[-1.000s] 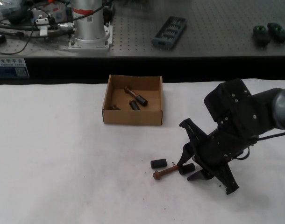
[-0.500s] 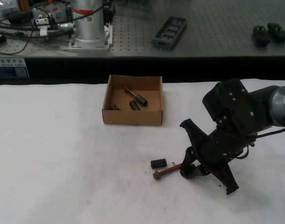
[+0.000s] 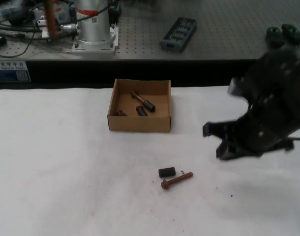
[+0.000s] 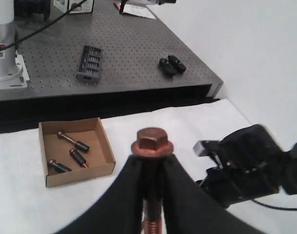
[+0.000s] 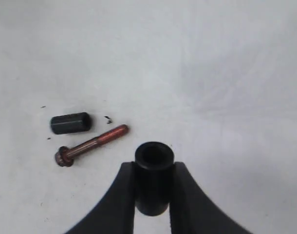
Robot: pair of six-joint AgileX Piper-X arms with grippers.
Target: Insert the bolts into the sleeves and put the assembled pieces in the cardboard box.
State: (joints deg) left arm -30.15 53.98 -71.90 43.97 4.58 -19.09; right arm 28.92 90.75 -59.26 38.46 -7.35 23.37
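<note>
The right tool (image 5: 154,170) is clamped on a black sleeve (image 5: 152,192), whose open end sticks out past the fingertips, and it holds the sleeve off the white counter (image 3: 66,172). A second sleeve (image 3: 166,172) and a loose bolt (image 3: 177,180) lie just beside each other on the counter, well apart from that tool. The left tool (image 4: 152,165) pinches a copper bolt (image 4: 152,142) by its shank, with the head beyond the fingertips. The cardboard box (image 3: 139,123) holds three assembled pieces (image 3: 142,104).
</note>
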